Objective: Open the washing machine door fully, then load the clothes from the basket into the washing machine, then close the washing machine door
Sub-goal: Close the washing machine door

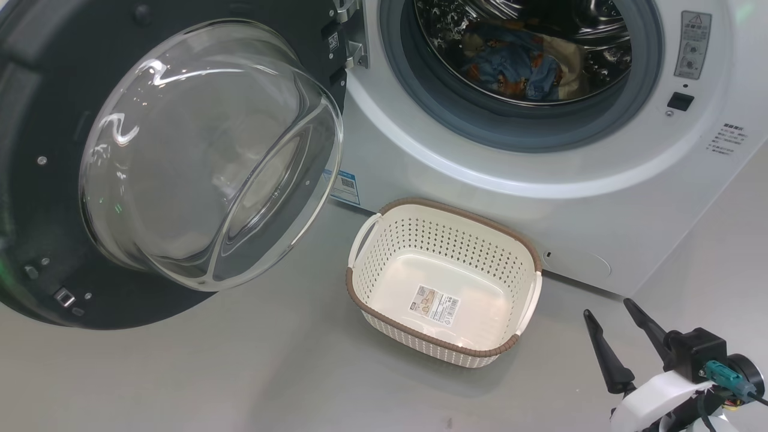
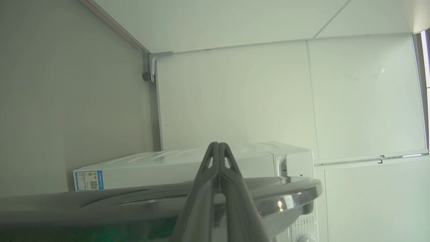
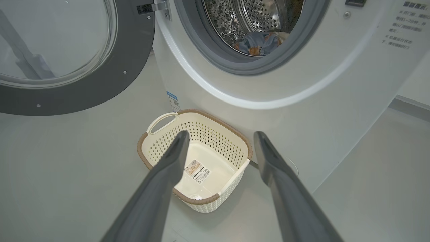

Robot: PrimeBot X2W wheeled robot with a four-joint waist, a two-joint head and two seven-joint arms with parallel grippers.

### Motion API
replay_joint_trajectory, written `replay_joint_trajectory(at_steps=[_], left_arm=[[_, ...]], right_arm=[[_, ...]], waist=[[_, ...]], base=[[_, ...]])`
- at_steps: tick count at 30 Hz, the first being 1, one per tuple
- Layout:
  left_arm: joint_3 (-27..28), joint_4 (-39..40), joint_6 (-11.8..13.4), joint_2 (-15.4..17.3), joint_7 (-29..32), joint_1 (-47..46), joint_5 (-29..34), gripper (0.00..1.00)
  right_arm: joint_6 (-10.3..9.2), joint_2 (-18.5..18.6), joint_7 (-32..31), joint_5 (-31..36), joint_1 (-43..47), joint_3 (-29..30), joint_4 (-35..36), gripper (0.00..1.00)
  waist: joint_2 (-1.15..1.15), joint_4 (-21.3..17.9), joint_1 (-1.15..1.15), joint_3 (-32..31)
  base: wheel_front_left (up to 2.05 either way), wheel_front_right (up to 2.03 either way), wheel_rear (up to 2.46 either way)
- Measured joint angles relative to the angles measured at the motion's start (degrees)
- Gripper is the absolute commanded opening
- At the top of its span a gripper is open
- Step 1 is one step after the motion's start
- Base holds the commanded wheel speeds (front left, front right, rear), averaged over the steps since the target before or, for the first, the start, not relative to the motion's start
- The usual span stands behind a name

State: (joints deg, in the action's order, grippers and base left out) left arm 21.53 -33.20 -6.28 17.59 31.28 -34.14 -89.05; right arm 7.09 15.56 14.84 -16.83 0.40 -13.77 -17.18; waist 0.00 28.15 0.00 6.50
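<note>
The right gripper [image 1: 607, 307], black with two long tapered fingers, sits at the lower right of the head view. Its fingers are spread wide and point upward from a white curved wrist housing [image 1: 651, 403]. The left gripper [image 2: 218, 145], dark grey, has its fingertips pressed together.

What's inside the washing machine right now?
Inside the washing machine, the clothes lie heaped at the bottom of the shiny drum. Whatever is under the heap is covered. The drum's top is cut off by the picture's edge.
</note>
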Motion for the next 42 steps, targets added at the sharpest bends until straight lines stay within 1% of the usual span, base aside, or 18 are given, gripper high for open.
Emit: replay_joint_trajectory(at_steps=[2, 10, 15, 25, 33, 42], left_arm=[[-0.2, 0.0, -0.1, 0.1, 1.1, 0.0, -1.1, 0.00], [-1.7, 1.1, -0.2, 0.2, 5.8, 0.6, -1.9, 0.00], [-2.1, 2.1, -0.2, -0.4, 8.8, 0.7, -4.2, 0.00], [-5.9, 5.7, -0.4, -1.1, 15.1, 2.5, -4.7, 0.00], [-8.4, 10.5, -0.4, -1.1, 20.2, 5.3, -4.9, 0.00], [-10.2, 17.1, -0.4, -2.6, 23.9, 6.3, -6.3, 0.00]], right_arm=[[0.01, 0.1, 0.0, 0.0, 0.3, -0.2, 0.0, 1.00], [0.01, 0.0, 0.0, 0.0, 0.4, -0.2, 0.2, 1.00], [0.01, -0.2, 0.0, 0.0, 0.6, 0.1, 0.2, 1.00], [0.00, -0.8, 0.0, -0.3, 0.6, 0.8, 0.2, 1.00], [0.01, -2.0, 0.0, -0.3, 0.6, 1.3, 0.4, 1.00], [0.01, -3.2, 0.0, -0.3, 0.6, 1.7, 0.4, 1.00]], waist=[[0.00, 0.1, 0.00, -0.1], [0.00, 0.5, 0.00, -0.4], [0.00, 0.9, 0.00, -0.3], [0.00, 2.0, 0.00, -0.7], [0.00, 2.2, 0.00, -1.3], [0.00, 1.7, 0.00, -1.3]], base=[[0.00, 0.00, 0.00], [0.00, 0.00, 0.00], [0.00, 0.00, 0.00], [0.00, 0.00, 0.00], [0.00, 0.00, 0.00], [0.00, 0.00, 0.00]])
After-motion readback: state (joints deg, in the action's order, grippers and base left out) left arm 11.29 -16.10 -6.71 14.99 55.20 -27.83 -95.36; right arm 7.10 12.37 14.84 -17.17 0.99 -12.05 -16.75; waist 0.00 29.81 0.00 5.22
